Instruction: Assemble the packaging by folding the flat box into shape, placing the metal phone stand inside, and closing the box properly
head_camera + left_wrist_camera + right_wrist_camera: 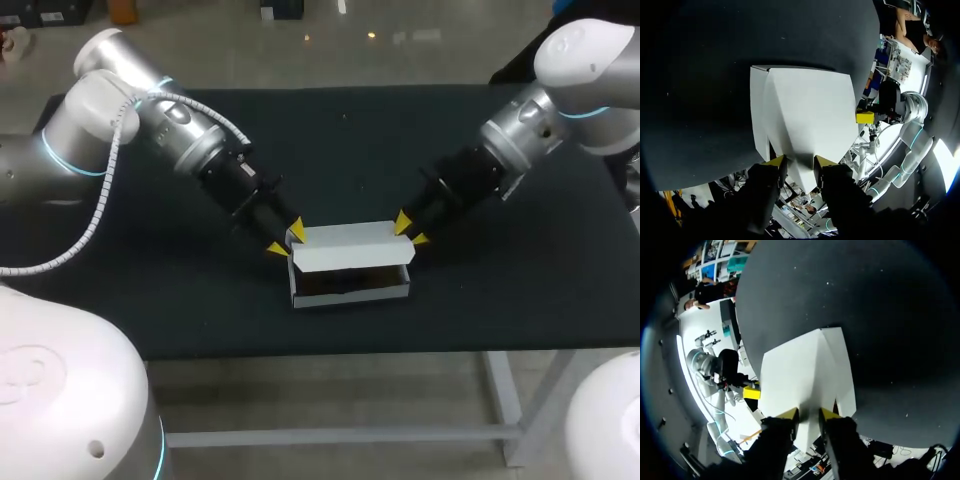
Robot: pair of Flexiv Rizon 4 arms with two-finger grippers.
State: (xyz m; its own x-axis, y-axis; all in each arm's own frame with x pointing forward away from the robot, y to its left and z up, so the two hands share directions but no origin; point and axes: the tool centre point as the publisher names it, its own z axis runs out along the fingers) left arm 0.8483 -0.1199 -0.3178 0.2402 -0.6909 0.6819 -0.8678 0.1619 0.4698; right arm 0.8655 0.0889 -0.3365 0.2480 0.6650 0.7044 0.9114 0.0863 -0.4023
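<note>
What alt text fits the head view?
A white box sits in the middle of a black table with its lid partly raised. The left gripper pinches the lid's left end and the right gripper pinches its right end. The box's inside is dark, so its contents cannot be made out.

Black table (150,300) bears one item: a white box (350,262), lid raised, resting between my left gripper (287,239) and right gripper (411,231).

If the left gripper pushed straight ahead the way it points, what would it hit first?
The white box lid, which the left gripper grips at one end; past it, probably the rest of the box.
</note>
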